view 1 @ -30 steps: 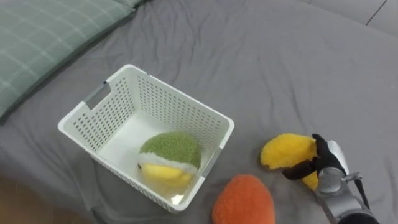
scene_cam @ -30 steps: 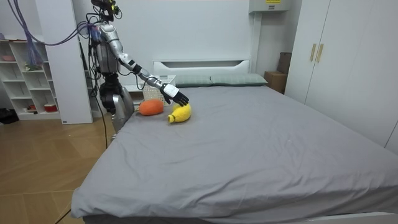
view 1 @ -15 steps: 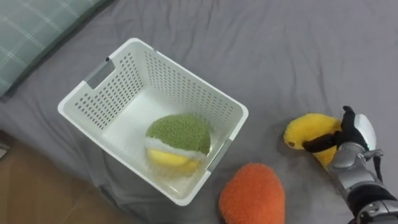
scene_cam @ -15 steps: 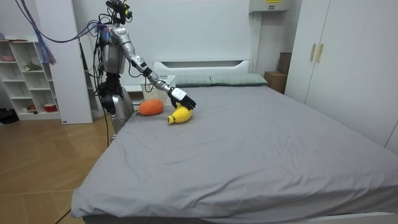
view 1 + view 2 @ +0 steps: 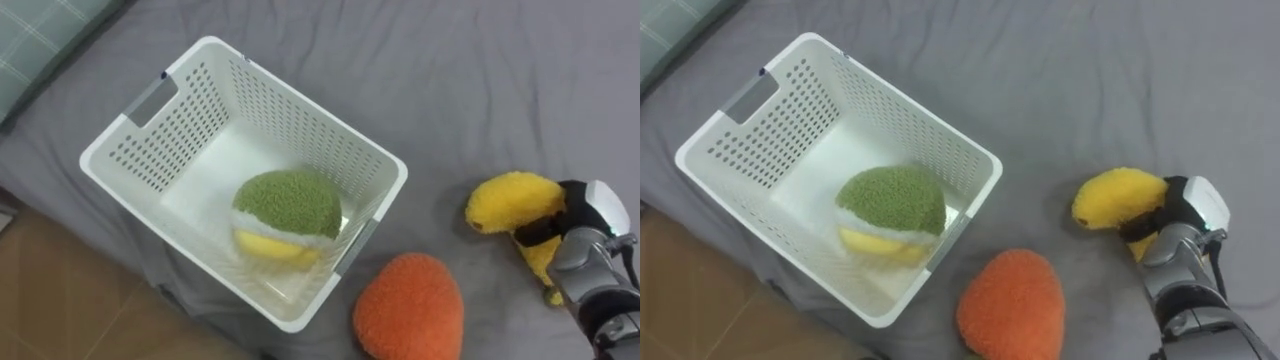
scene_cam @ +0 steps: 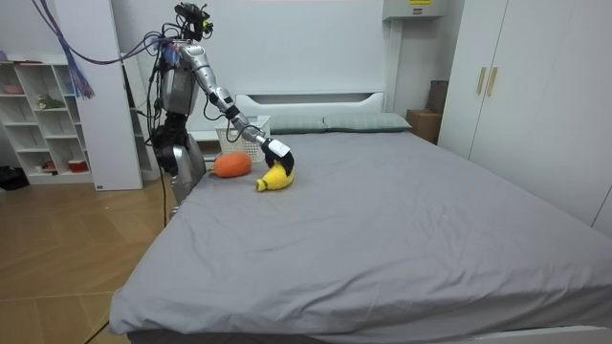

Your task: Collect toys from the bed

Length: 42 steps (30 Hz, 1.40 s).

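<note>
Yellow toy [image 5: 505, 200] in right hand [image 5: 588, 215] grasp; room view shows shelves [image 6: 38, 119].

grey bed [image 6: 402, 220], wood floor [image 6: 67, 258], white wardrobe [image 6: 516, 96], shelves [image 6: 38, 124].

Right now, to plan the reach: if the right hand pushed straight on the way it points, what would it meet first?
The yellow plush toy: the right hand has its fingers curled round it. Beyond the toy, that line seems to meet just the grey bed sheet.
</note>
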Available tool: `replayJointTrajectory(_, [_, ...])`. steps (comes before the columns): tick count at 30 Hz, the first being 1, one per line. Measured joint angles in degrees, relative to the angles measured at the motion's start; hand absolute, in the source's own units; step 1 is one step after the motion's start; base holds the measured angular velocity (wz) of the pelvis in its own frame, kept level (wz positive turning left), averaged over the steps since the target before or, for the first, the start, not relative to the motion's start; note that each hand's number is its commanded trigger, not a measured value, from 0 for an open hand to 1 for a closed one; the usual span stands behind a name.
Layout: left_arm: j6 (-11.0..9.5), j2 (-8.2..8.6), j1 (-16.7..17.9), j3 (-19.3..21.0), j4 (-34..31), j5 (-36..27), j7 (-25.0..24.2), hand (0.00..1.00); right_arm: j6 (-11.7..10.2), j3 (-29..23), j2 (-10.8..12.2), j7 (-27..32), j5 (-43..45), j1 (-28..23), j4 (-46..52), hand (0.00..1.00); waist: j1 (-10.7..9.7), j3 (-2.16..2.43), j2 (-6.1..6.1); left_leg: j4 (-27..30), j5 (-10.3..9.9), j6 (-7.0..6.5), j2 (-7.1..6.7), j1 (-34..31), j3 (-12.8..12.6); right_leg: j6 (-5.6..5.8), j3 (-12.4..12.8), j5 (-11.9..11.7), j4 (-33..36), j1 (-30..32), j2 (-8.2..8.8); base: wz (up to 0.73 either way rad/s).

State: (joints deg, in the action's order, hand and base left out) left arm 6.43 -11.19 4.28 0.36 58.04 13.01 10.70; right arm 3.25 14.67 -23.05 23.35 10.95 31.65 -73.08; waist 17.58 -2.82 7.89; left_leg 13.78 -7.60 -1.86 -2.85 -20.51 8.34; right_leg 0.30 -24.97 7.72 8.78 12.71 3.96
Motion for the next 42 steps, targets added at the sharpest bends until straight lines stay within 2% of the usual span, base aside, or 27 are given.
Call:
replayJointTrajectory(6, [-0.8, -1.2, -1.83, -0.04, 0.02, -1.21, 0.03, 0.0, 0.46, 2.67, -0.77, -3.97, 0.09, -0.34, 0.02, 1.0, 0.02, 0.01, 0.01, 0.01, 0.01, 0.01, 0.04, -0.33, -0.11, -0.01, 0.01, -0.01, 0.09, 0.38, -0.02, 0.0])
replayJointTrajectory(9, [-1.78, -1.51, -2.01, -0.08, -0.12, -1.23, 0.12, 0.0, 0.42, 3.64, -0.78, -5.24, -0.14, -0.43, 0.11, 1.0, -0.04, 0.1, 0.26, 0.02, 0.01, 0.01, 0.03, -0.35, -0.09, -0.01, -0.12, -0.01, 0.11, 0.37, 0.01, 0.0])
replayJointTrajectory(13, [-1.94, -1.93, -2.07, -0.07, -0.22, -1.23, 0.12, 0.0, 0.36, 3.85, -0.78, -6.05, -0.05, -0.46, 0.23, 1.0, 0.01, 0.12, 0.81, 0.08, 0.01, 0.01, 0.01, -0.12, -0.01, -0.01, -0.13, -0.01, 0.13, 0.09, 0.02, 0.0])
replayJointTrajectory(17, [-2.39, -2.5, -2.08, -0.08, -0.22, -1.55, 0.1, 0.0, 0.35, 3.84, -0.78, -6.81, -0.16, -1.13, 0.28, 1.0, -0.06, 0.1, 0.87, 0.09, 0.01, 0.01, 0.0, 0.78, 0.02, -0.01, -0.1, -0.01, 0.11, -0.8, 0.03, 0.0])
replayJointTrajectory(19, [-3.04, -2.81, -2.12, -0.06, -0.24, -1.6, 0.07, 0.0, 0.29, 3.73, -0.78, -7.32, 0.33, -1.41, 0.62, 1.0, -0.28, 0.11, 0.88, 0.28, 0.01, 0.01, 0.01, 0.79, -0.16, -0.04, -0.18, -0.03, 0.13, -0.9, 0.04, -0.02])
replayJointTrajectory(26, [-2.83, -2.81, -1.04, 0.63, -1.03, -1.52, -0.1, 0.0, 0.55, -0.18, -0.83, -7.33, 7.06, -3.24, 6.88, 1.0, -1.22, 0.28, 0.82, -0.23, 0.0, 0.01, 0.19, 3.36, -0.75, -0.1, 0.27, -0.08, 0.15, -2.96, 0.01, -0.04])
replayJointTrajectory(32, [-2.84, -2.8, 1.2, 1.81, -1.44, -2.19, -0.1, 0.0, 0.37, -0.49, -1.07, -7.78, 8.58, -4.37, 20.52, 1.0, -3.76, 1.55, 0.03, -2.18, -0.02, -0.02, 0.37, 9.8, -2.04, -0.02, 1.42, -0.04, -0.22, -8.14, 0.01, -0.12])
replayJointTrajectory(33, [-2.75, -2.77, 1.67, 1.97, -1.63, -1.99, -0.1, 0.0, 0.38, -0.66, -1.19, -7.91, 9.22, -5.67, 23.18, 1.0, -4.03, 1.97, -0.22, -2.54, -0.03, -0.05, 0.3, 11.37, -2.07, 0.01, 1.67, -0.03, -0.23, -9.56, 0.01, -0.05])
replayJointTrajectory(34, [-2.65, -2.64, 2.09, 2.54, -2.39, -1.98, -0.1, 0.0, 0.6, -1.13, -1.24, -7.92, 9.92, -6.7, 25.65, 1.0, -4.49, 2.19, -0.4, -2.88, -0.04, -0.06, 0.32, 12.74, -2.11, 0.17, 1.99, 0.07, -0.23, -10.72, 0.04, -0.07])
replayJointTrajectory(36, [-2.65, -2.55, 2.58, 3.47, -3.08, -2.06, -0.02, 0.0, 0.65, -2.39, -1.25, -7.93, 11.31, -8.29, 29.89, 1.0, -4.69, 2.28, -0.54, -3.24, -0.04, -0.09, 0.33, 14.12, -2.38, 0.34, 2.8, 0.2, -0.23, -11.78, 0.03, -0.1])
replayJointTrajectory(39, [-2.59, -2.24, 3.27, 4.04, -3.0, -2.19, 0.0, 0.0, 0.63, -2.83, -1.51, -8.0, 12.1, -9.6, 35.59, 1.0, -5.87, 2.75, -1.23, -3.47, -0.06, -0.13, 0.25, 15.78, -2.23, 0.34, 2.99, 0.2, -0.15, -13.45, 0.1, -0.05])
replayJointTrajectory(42, [-2.44, -1.2, 4.65, 4.05, -3.01, -2.14, 0.05, 0.0, 0.78, -3.05, -1.51, -8.64, 12.33, -10.66, 39.93, 1.0, -6.36, 2.99, -1.83, -3.99, -0.06, -0.18, 0.31, 18.13, -2.94, 0.37, 3.98, 0.25, -0.06, -15.26, 0.12, -0.1])
